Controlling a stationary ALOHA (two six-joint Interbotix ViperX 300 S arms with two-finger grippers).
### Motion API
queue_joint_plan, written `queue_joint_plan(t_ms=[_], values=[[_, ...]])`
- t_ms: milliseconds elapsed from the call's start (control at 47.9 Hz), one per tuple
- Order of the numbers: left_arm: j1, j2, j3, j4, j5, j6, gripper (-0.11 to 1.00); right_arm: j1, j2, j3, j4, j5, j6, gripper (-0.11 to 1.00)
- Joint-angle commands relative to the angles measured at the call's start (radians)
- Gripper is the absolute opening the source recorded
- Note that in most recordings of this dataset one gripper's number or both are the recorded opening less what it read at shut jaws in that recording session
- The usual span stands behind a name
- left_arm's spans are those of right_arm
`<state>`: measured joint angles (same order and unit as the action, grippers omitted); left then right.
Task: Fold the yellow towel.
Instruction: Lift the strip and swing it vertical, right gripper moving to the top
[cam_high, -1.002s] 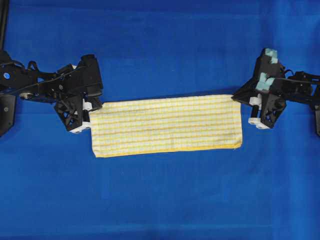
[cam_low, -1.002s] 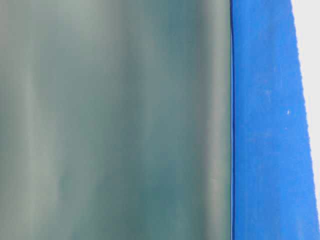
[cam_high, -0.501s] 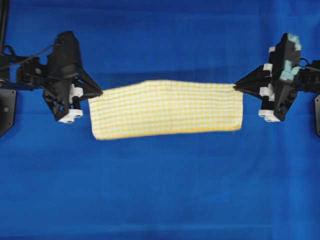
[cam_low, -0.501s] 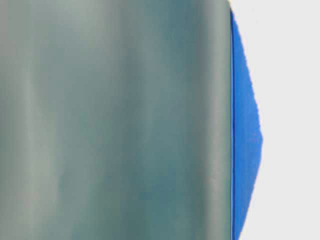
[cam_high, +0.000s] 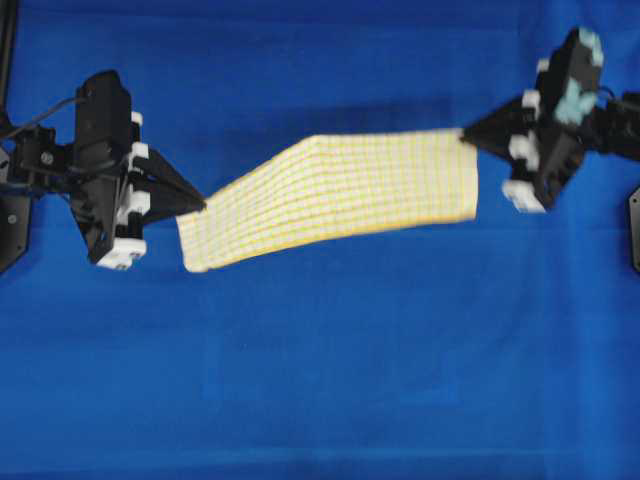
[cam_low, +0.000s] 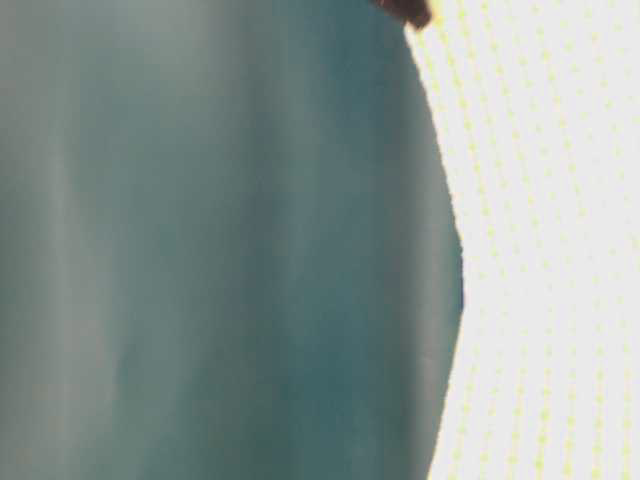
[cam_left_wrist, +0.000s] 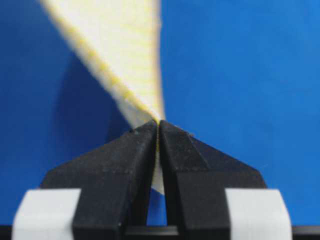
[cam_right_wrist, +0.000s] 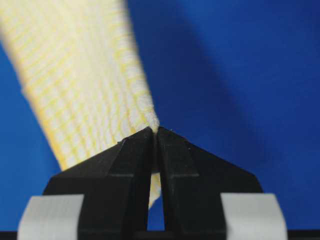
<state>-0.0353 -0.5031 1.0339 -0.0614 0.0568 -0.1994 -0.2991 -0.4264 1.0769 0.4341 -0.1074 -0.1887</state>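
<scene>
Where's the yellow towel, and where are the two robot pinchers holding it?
yellow towel (cam_high: 340, 190): overhead view, middle of the cloth.
left end effector (cam_high: 198, 206): overhead view, tip pinching a towel corner.
right end effector (cam_high: 468, 134): overhead view, tip pinching the opposite corner.

We see the yellow towel (cam_high: 345, 185), white with yellow checks, folded into a long band, stretched across the upper middle of the overhead frame, its right end higher.

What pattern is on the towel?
The towel is white with thin yellow checked lines; the overhead view shows it best.
</scene>
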Motion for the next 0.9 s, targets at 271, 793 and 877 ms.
queue_joint_plan(t_ms=[271,793,877], values=[[-0.129,0.078,-0.074,-0.002,-0.209,0.003,0.02,-0.173,0.156,-0.19,-0.005,-0.057,-0.046,0.03],[-0.176,0.425,-0.403,-0.002,-0.23,0.005,0.02,-0.276,0.291,-0.359,-0.005,-0.06,-0.118,0.03],[-0.189,0.463,-0.456,-0.002,-0.225,0.005,0.02,-0.288,0.299,-0.371,-0.005,-0.06,-0.124,0.03]])
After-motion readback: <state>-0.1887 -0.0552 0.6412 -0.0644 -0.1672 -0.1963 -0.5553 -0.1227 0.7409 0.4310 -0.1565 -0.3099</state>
